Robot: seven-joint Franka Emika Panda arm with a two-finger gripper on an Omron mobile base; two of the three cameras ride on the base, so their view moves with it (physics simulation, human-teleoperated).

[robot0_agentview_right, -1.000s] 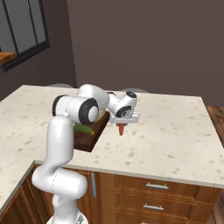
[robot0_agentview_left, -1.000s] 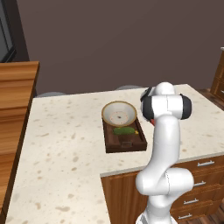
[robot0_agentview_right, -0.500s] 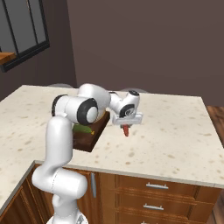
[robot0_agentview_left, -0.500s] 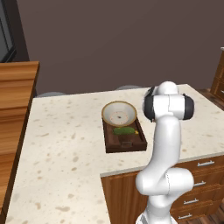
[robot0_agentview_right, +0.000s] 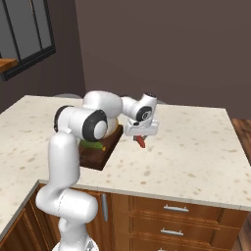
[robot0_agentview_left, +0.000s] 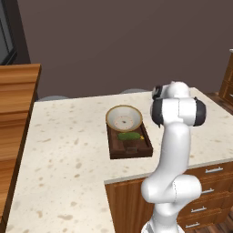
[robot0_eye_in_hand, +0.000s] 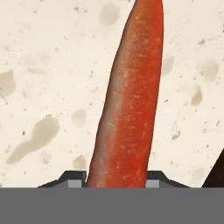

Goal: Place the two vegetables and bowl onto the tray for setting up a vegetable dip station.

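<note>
The tray point(robot0_agentview_left: 129, 148) sits on the speckled bench point(robot0_agentview_left: 68, 150), and 2 of the 3 things it should carry already look to be on it. The bowl point(robot0_agentview_left: 124, 118) rests at the tray's far end, its tan rim overhanging the tray's edges. The dark-green vegetable point(robot0_agentview_left: 129, 135) lies on the tray just in front of the bowl, close to it, though whether they touch cannot be told.

The slim red vegetable point(robot0_eye_in_hand: 129, 100) is the piece left. The hand point(robot0_agentview_right: 140, 138) is clamped on it, and in the right base view it hangs tip-down below the hand, held clear above the bare bench just to the right of the tray. From the hand view the red vegetable runs up the middle, with speckled bench surface behind it on both sides and a dark sliver at the lower right corner that may be the tray's edge, too small to be sure.

So the task reads as roughly 2 thirds done. What remains is to carry the red vegetable sideways over the tray and set it down in the open stretch at the near end, in front of the green one, then let go.
</note>
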